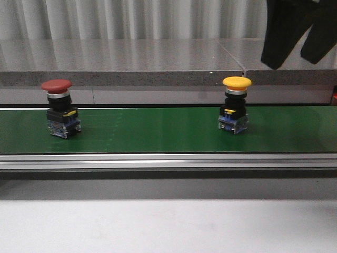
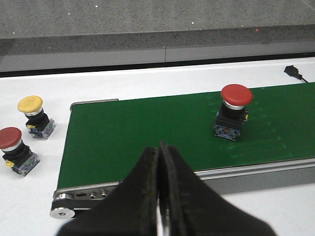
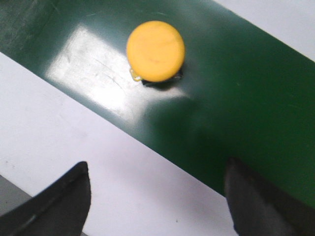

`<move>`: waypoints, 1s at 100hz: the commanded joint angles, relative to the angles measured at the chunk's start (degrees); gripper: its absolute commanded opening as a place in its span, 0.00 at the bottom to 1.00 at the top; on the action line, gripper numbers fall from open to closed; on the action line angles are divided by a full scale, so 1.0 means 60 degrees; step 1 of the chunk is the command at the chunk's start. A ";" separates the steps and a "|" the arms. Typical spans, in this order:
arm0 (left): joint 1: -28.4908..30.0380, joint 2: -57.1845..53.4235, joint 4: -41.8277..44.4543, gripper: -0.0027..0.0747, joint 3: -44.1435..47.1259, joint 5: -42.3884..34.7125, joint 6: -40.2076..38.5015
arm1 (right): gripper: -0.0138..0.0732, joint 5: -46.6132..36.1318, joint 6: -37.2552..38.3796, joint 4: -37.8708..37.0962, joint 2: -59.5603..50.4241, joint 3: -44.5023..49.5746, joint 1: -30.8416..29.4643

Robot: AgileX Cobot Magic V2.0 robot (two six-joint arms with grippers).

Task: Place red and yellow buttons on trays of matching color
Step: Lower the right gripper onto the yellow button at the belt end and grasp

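A red button (image 1: 57,86) stands upright on the green belt (image 1: 158,129) at the left, and a yellow button (image 1: 236,83) stands upright at the right. The left wrist view shows the red button (image 2: 236,96) on the belt, well beyond my left gripper (image 2: 158,148), which is shut with nothing in it. My right gripper (image 1: 293,63) hangs above and in front of the yellow button. In the right wrist view it (image 3: 157,169) is open and empty over the white table, with the yellow button (image 3: 155,44) beyond it on the belt. No trays are in view.
Beside the belt's end, a second yellow button (image 2: 30,104) and a second red button (image 2: 10,137) stand on the white table (image 2: 29,196). A metal rail (image 1: 168,161) runs along the belt's front edge. A grey stone ledge (image 1: 131,76) lies behind.
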 commanded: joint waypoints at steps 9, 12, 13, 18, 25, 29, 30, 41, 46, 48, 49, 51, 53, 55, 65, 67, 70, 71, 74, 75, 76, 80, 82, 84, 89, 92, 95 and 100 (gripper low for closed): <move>-0.0082 0.0061 -0.0076 0.01 -0.0254 -0.0756 0.0006 | 0.81 -0.0164 -0.0052 0.0062 0.0666 -0.0925 0.0004; -0.0082 0.0061 -0.0076 0.01 -0.0254 -0.0756 0.0006 | 0.81 -0.0193 -0.0052 0.0014 0.0813 -0.1035 0.0004; -0.0082 0.0061 -0.0076 0.01 -0.0254 -0.0756 0.0006 | 0.81 -0.0215 -0.0052 -0.0013 0.0852 -0.1084 0.0004; -0.0082 0.0061 -0.0076 0.01 -0.0254 -0.0756 0.0006 | 0.81 -0.0359 -0.0052 -0.0167 0.1088 -0.1260 0.0004; -0.0082 0.0061 -0.0076 0.01 -0.0254 -0.0756 0.0006 | 0.81 -0.0599 -0.0052 -0.0388 0.1374 -0.1471 0.0004; -0.0082 0.0061 -0.0076 0.01 -0.0254 -0.0756 0.0006 | 0.81 -0.0683 -0.0052 -0.0465 0.1532 -0.1572 0.0004; -0.0082 0.0061 -0.0076 0.01 -0.0254 -0.0756 0.0006 | 0.81 -0.0694 -0.0052 -0.0474 0.1567 -0.1589 0.0004; -0.0082 0.0061 -0.0076 0.01 -0.0254 -0.0756 0.0006 | 0.79 -0.0828 -0.0052 -0.0574 0.1863 -0.1692 -0.0015; -0.0082 0.0061 -0.0076 0.01 -0.0254 -0.0756 0.0006 | 0.76 -0.0860 -0.0052 -0.0636 0.1959 -0.1707 -0.0058; -0.0082 0.0061 -0.0076 0.01 -0.0254 -0.0756 0.0006 | 0.73 -0.0869 -0.0052 -0.0637 0.1997 -0.1707 -0.0082; -0.0082 0.0061 -0.0076 0.01 -0.0254 -0.0756 0.0006 | 0.72 -0.0869 -0.0052 -0.0644 0.2024 -0.1707 -0.0090; -0.0082 0.0061 -0.0076 0.01 -0.0254 -0.0756 0.0006 | 0.70 -0.0882 -0.0052 -0.0644 0.2051 -0.1707 -0.0114; -0.0082 0.0061 -0.0076 0.01 -0.0254 -0.0756 0.0006 | 0.67 -0.0889 -0.0052 -0.0658 0.2071 -0.1707 -0.0148; -0.0082 0.0061 -0.0076 0.01 -0.0254 -0.0756 0.0006 | 0.64 -0.0909 -0.0052 -0.0658 0.2090 -0.1707 -0.0187; -0.0082 0.0061 -0.0076 0.01 -0.0254 -0.0756 0.0006 | 0.50 -0.0918 -0.0052 -0.0658 0.2082 -0.1707 -0.0304; -0.0082 0.0061 -0.0076 0.01 -0.0254 -0.0756 0.0006 | 0.48 -0.0918 -0.0052 -0.0658 0.2078 -0.1707 -0.0328; -0.0082 0.0061 -0.0076 0.01 -0.0254 -0.0756 0.0006 | 0.45 -0.0918 -0.0052 -0.0658 0.2068 -0.1707 -0.0349; -0.0082 0.0061 -0.0076 0.01 -0.0254 -0.0756 0.0006 | 0.45 -0.0918 -0.0052 -0.0658 0.2068 -0.1707 -0.0349; -0.0082 0.0061 -0.0076 0.01 -0.0254 -0.0756 0.0006 | 0.43 -0.0908 -0.0052 -0.0658 0.2052 -0.1707 -0.0349; -0.0082 0.0061 -0.0076 0.01 -0.0254 -0.0756 0.0006 | 0.43 -0.0907 -0.0052 -0.0658 0.2052 -0.1707 -0.0349; -0.0082 0.0061 -0.0076 0.01 -0.0254 -0.0756 0.0006 | 0.42 -0.0897 -0.0052 -0.0658 0.2052 -0.1707 -0.0349; -0.0082 0.0061 -0.0076 0.01 -0.0254 -0.0756 0.0006 | 0.42 -0.0868 -0.0052 -0.0658 0.2026 -0.1707 -0.0349; -0.0082 0.0061 -0.0076 0.01 -0.0254 -0.0756 0.0006 | 0.42 -0.0857 -0.0052 -0.0649 0.1996 -0.1707 -0.0349; -0.0082 0.0061 -0.0076 0.01 -0.0254 -0.0756 0.0006 | 0.42 -0.0847 -0.0038 -0.0649 0.1968 -0.1707 -0.0349; -0.0082 0.0061 -0.0076 0.01 -0.0254 -0.0756 0.0006 | 0.42 -0.0824 0.0131 -0.0649 0.1873 -0.1707 -0.0349; -0.0082 0.0061 -0.0076 0.01 -0.0254 -0.0756 0.0006 | 0.42 -0.0815 0.0291 -0.0649 0.1790 -0.1698 -0.0359; -0.0082 0.0061 -0.0076 0.01 -0.0254 -0.0756 0.0006 | 0.42 -0.0827 0.0469 -0.0649 0.1698 -0.1687 -0.0359; -0.0082 0.0061 -0.0076 0.01 -0.0254 -0.0756 0.0006 | 0.42 -0.0835 0.0737 -0.0695 0.1527 -0.1677 -0.0359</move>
